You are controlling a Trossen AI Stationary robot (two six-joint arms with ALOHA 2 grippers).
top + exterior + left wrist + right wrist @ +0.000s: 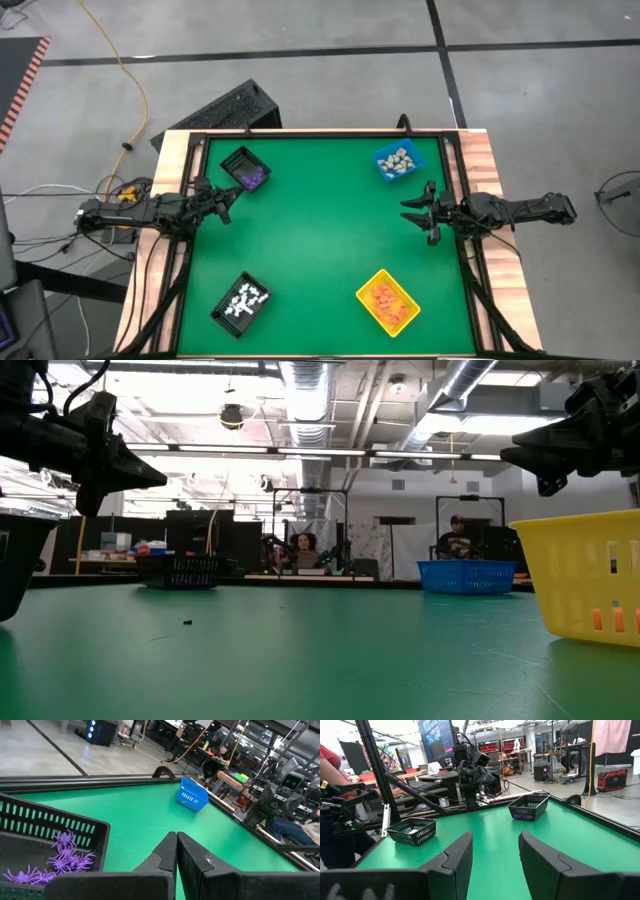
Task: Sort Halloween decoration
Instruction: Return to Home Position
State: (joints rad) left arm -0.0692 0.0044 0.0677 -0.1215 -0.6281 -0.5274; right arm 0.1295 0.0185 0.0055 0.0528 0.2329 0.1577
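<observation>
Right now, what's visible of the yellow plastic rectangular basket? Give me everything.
The yellow plastic rectangular basket stands upright on the green table surface, at the lower right of the high view, on the right arm's side, turned at an angle to the table edges. It is open-topped, with slotted walls. Small orange pieces cover its floor and show through the slots. Nothing else touches it.

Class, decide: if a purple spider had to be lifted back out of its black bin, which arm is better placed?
Left. The left hand hovers just beside the black bin of purple spiders; the right hand sits across the table.
</observation>
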